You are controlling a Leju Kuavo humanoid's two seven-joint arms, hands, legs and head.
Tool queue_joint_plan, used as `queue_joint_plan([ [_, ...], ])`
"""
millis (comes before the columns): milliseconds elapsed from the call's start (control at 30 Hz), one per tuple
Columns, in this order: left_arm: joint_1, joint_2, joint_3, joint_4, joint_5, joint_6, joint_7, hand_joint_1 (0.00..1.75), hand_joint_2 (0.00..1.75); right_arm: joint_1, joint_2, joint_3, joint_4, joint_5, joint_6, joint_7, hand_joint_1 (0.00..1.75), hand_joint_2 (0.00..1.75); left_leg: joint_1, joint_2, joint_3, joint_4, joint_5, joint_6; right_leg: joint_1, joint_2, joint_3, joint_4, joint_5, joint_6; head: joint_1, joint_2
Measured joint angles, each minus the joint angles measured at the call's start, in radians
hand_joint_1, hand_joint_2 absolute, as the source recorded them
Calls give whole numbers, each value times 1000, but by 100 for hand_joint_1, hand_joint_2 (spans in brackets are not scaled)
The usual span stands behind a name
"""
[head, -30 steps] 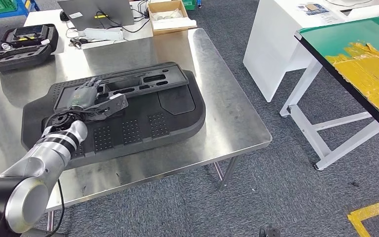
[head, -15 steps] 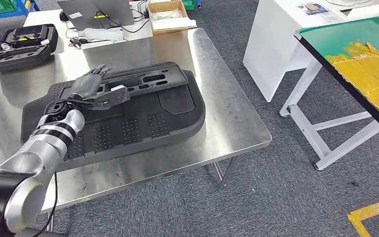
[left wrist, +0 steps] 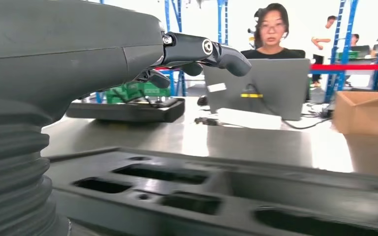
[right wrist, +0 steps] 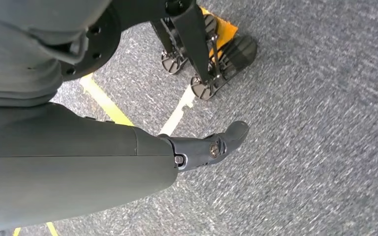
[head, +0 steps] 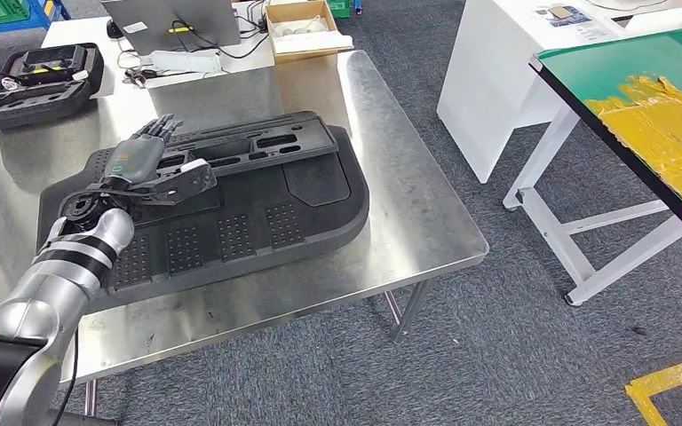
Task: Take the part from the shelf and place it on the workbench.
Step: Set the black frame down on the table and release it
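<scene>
1. The part, a large flat black moulded panel with cut-out slots and ribbed patches, lies flat on the steel tabletop, covering the middle of it and reaching towards the left edge.
2. The left hand is over the left far portion of the part, fingers spread and holding nothing; whether the palm touches the panel cannot be told.
3. The right hand hangs over the carpeted floor, released, with nothing in it.
4. Judged stage: the part appears set down, and the step in hand is the release and withdrawal.
5. To do this well, lift the left hand straight up before drawing it back, so no finger catches a slot and drags the panel.
6. On a white table beyond the tabletop stand a laptop and a cardboard box, and at the tabletop's far left a black case, all well apart from the part.
</scene>
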Motion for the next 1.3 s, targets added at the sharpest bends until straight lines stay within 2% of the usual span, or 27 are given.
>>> queue_joint_plan([
  [33, 17, 16, -11, -21, 17, -2, 6, 0, 0, 3, -1, -4, 0, 0, 0, -1, 0, 0, 0, 0, 0, 0, 0, 0, 0, 0, 0, 0, 0, 0, 0, 0],
  [133, 71, 62, -38, -80, 79, -4, 9, 0, 0, 8, -3, -15, 0, -1, 2, -3, 0, 0, 0, 0, 0, 0, 0, 0, 0, 0, 0, 0, 0, 0, 0, 0],
  [267, 167, 101, -42, -153, 184, 42, -32, 0, 0, 10, -5, -30, 0, -2, 2, -6, 0, 0, 0, 0, 1, 0, 0, 0, 0, 0, 0, 0, 0, 0, 0, 0],
  [367, 240, 121, -39, -205, 228, 74, -54, 0, 0, 11, -5, -38, 0, -3, 2, -6, 0, 0, 0, 0, 0, 0, 0, 0, 0, 0, 0, 0, 0, 0, 0, 0],
  [633, 404, 148, -4, -373, 319, 85, -95, 0, 0, 12, -5, -61, 0, -5, -4, -6, 0, 0, 0, 0, 0, 0, 0, 0, 0, 0, 0, -1, 0, 0, 0, 0],
  [933, 495, 149, 42, -493, 375, 94, -109, 0, 0, 14, -5, -81, 0, -5, -7, -9, 0, 0, 0, 0, 0, 0, -1, 0, 0, 0, 0, -1, 0, 0, 0, 0],
  [1300, 561, 149, 90, -548, 384, 128, -108, 0, 0, 14, -5, -85, 0, -2, -4, -17, 0, 0, -2, 0, 0, 0, -2, 1, -2, 0, 0, -1, 0, 0, 0, 0],
])
